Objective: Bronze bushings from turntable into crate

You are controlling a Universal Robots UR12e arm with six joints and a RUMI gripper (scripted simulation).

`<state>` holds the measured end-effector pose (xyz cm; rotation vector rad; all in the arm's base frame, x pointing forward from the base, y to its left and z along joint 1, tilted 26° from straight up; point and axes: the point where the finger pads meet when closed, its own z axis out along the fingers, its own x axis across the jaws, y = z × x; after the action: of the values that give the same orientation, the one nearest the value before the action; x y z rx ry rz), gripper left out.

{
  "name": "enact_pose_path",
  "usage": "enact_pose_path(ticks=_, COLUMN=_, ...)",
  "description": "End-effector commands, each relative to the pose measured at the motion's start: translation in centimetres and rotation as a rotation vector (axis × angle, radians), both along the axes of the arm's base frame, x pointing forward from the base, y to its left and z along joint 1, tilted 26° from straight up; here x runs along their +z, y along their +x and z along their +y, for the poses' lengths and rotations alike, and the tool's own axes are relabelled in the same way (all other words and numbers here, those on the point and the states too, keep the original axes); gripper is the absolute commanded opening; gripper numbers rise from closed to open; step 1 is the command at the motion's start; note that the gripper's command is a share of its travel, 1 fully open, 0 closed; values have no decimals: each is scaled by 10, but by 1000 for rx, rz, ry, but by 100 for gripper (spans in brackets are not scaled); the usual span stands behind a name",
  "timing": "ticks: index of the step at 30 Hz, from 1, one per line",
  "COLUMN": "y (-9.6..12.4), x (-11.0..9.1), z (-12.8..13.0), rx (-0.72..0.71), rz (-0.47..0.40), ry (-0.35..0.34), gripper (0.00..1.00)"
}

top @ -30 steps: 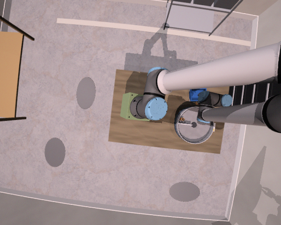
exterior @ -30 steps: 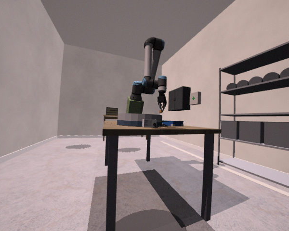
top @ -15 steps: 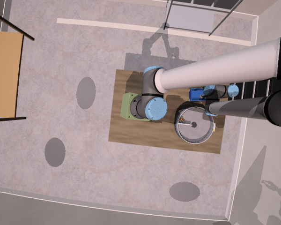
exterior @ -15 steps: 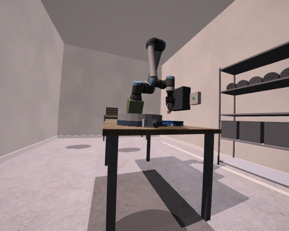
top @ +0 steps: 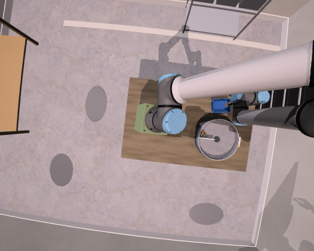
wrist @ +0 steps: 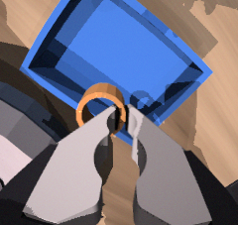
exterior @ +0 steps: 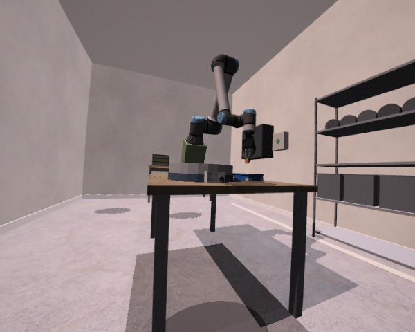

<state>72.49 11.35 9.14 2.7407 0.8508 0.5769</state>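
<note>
Light is moderate and slightly warm, dimmer toward the ceiling in the exterior view. Hard-edged shadows stretch over the floor (top: 119,183) (exterior: 75,286); in the top view the arm's shadow lies at twelve o'clock of the tabletop (top: 157,151). The arm's white tube (top: 246,71) looks brightest along its upper side. In the wrist view, dark patches with jagged edges fall inside the blue crate (wrist: 119,42), mostly toward five o'clock. Small details look coarse and soft in the top view, while nearer outlines are fairly crisp.
</note>
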Motion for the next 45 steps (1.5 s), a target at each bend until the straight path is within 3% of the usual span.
enact_pose_path(ticks=1, y=2, x=1, z=2, rx=0, rz=-1, ry=0, gripper=0)
enact_pose_path(ticks=37, y=2, x=1, z=2, rx=0, rz=-1, ry=0, gripper=0)
enact_pose_path(ticks=45, y=11, x=-19, z=0, rx=0, rz=-1, ry=0, gripper=0)
